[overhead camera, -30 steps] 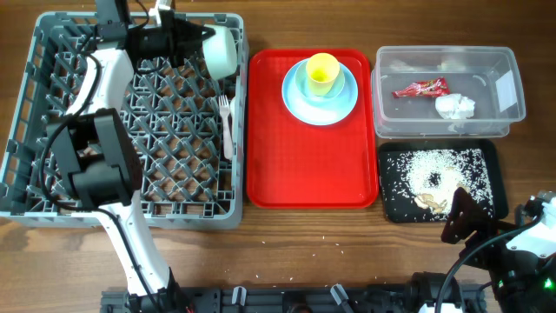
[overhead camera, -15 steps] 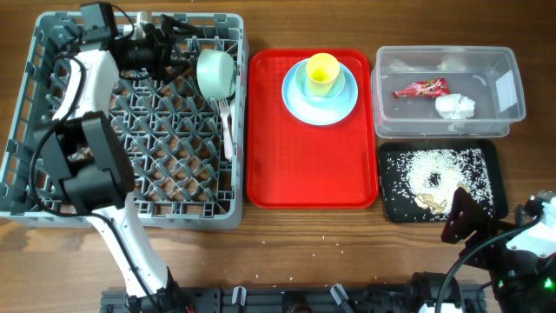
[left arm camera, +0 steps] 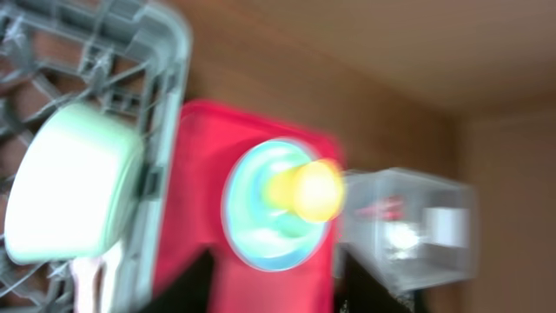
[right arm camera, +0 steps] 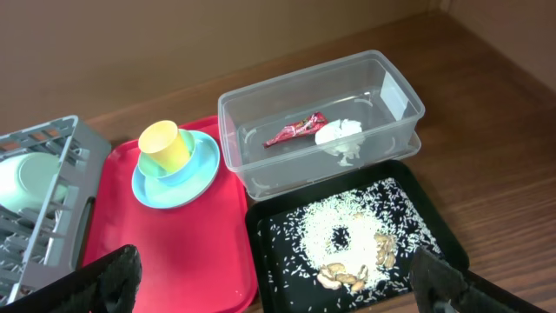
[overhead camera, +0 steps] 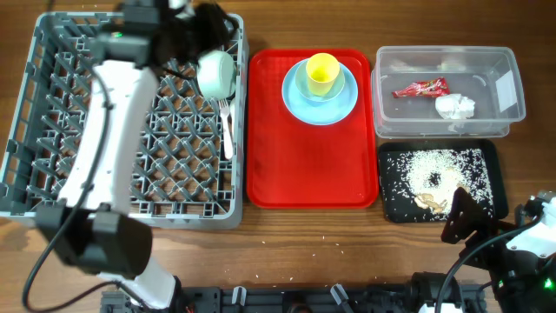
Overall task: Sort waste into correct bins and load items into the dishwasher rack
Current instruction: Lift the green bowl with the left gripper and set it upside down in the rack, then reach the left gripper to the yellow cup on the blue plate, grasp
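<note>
While bowl sits in rack, cup on tray.

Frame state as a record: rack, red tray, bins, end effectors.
rack: holds green bowl, fork
red tray: plate, blue bowl, yellow cup, stacked
clear tub: red wrapper, napkin
black tray: rice scraps
left end effector: open, empty, over rack near green bowl
right end effector: open, empty, near black tray

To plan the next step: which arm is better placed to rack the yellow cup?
Probably left. The left gripper is open above the corner of the rack beside the red tray, close to the yellow cup. The right gripper sits at the table edge, past the black tray.
</note>
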`<action>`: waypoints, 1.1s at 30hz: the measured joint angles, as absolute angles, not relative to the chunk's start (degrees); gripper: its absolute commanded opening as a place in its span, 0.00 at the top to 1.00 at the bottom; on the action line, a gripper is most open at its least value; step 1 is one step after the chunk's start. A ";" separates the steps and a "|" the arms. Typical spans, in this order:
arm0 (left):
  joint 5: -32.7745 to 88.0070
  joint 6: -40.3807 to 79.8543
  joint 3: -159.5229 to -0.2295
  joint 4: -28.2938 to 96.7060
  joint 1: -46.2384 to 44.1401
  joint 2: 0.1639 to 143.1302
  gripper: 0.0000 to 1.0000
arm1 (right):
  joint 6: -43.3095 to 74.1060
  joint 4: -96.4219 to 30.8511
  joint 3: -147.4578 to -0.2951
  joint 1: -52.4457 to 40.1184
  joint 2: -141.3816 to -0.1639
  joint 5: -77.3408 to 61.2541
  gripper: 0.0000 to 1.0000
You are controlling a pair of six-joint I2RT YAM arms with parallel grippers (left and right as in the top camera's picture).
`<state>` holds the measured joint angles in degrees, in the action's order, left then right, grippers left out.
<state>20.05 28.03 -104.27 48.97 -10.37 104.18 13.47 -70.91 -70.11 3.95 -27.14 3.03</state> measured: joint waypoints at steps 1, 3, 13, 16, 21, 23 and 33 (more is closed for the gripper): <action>16.05 27.09 -104.25 50.24 -12.91 106.21 0.96 | 13.47 -70.91 -70.11 3.95 -27.14 3.03 0.00; 10.46 26.55 -104.22 51.09 -16.29 109.67 0.96 | 13.47 -70.91 -70.11 3.95 -27.14 3.01 0.00; -14.20 25.30 -104.20 51.68 -16.58 118.08 0.96 | 13.47 -70.91 -70.11 3.95 -27.14 3.01 0.00; -18.37 24.16 -104.22 52.80 -12.88 118.08 0.96 | 13.47 -70.96 -70.11 3.95 -27.14 3.01 0.00; -21.15 24.27 -105.08 58.35 -7.49 117.80 0.96 | 13.47 -70.94 -70.11 3.95 -27.14 3.03 0.00; -19.73 24.29 -105.12 58.15 -8.01 116.09 0.96 | 13.47 -70.89 -70.11 3.95 -27.14 3.01 0.00; -4.21 23.18 -108.64 43.70 -30.83 102.76 0.82 | 13.47 -70.91 -70.11 3.97 -27.14 3.03 0.00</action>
